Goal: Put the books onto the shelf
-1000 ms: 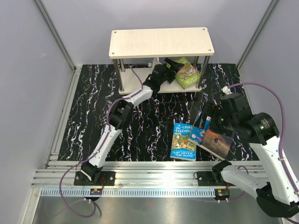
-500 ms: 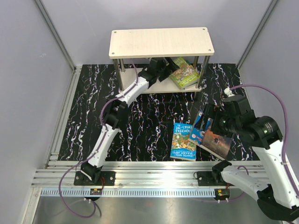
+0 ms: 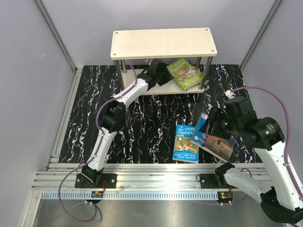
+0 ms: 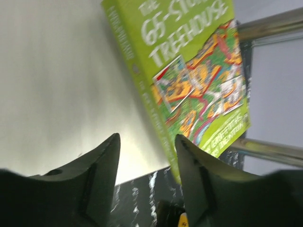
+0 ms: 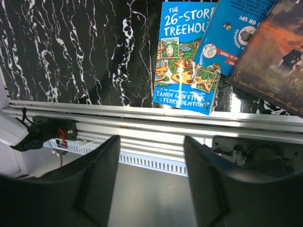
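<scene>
One green book (image 3: 183, 73) lies on the lower board of the shelf (image 3: 163, 43) beside the empty, part-open left claw (image 4: 147, 142), while the other books (image 3: 185, 142) lie unshelved on the desk (image 3: 94, 104) before the shelf, under the empty, part-open right claw (image 5: 151, 142).

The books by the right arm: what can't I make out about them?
- Top view: the right arm covers part of the pile, so their count is unclear.
- Right wrist view: the dark book is cut off by the right edge; its title unreadable.
- Same view: the light blue book runs past the top edge.
</scene>
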`<action>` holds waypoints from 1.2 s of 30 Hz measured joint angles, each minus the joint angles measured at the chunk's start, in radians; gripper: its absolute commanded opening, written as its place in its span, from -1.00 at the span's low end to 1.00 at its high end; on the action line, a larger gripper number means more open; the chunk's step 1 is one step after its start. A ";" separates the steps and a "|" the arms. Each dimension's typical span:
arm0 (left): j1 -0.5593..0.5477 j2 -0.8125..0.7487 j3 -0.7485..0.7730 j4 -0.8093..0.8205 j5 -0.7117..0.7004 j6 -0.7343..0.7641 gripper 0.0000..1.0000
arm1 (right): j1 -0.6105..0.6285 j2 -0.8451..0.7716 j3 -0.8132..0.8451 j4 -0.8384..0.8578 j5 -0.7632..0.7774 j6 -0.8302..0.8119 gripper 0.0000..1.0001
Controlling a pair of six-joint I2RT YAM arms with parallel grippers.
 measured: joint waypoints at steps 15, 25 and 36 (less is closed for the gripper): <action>-0.014 0.004 0.019 0.020 -0.095 -0.048 -0.43 | 0.000 -0.001 -0.011 0.000 -0.004 0.014 -0.05; -0.025 0.021 -0.019 0.041 -0.133 -0.098 -0.51 | 0.000 0.019 -0.014 0.000 -0.002 0.008 -0.10; -0.057 0.118 0.085 0.123 -0.134 -0.155 0.61 | 0.000 0.029 -0.032 0.000 -0.002 -0.025 -0.10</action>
